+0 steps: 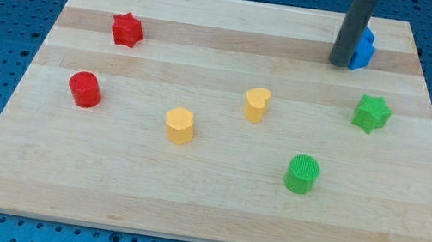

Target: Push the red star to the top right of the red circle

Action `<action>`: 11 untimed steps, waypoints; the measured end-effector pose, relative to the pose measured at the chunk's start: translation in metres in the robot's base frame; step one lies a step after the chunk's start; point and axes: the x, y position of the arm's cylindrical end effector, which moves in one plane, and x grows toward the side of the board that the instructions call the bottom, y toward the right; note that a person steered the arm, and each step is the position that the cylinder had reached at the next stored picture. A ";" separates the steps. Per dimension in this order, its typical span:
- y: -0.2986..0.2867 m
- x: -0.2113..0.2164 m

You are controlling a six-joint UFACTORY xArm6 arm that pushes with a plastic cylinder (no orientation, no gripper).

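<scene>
While my tip point(342, 65) is resting bare beside the blue block point(365, 49), the red star point(127, 30), probably light, is awaiting a left-side nudge, above the red circle point(85, 88).

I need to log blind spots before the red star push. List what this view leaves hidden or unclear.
- Blue block, camera view: my rod covers its left part, so its shape cannot be made out.
- My tip: it stands at the blue block's left; contact or a small gap cannot be told.
- The rod's upper part: cut off by the view's top edge.
</scene>
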 end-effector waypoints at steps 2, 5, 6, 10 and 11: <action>0.020 0.001; -0.130 -0.021; -0.174 -0.066; -0.336 0.001; -0.282 0.002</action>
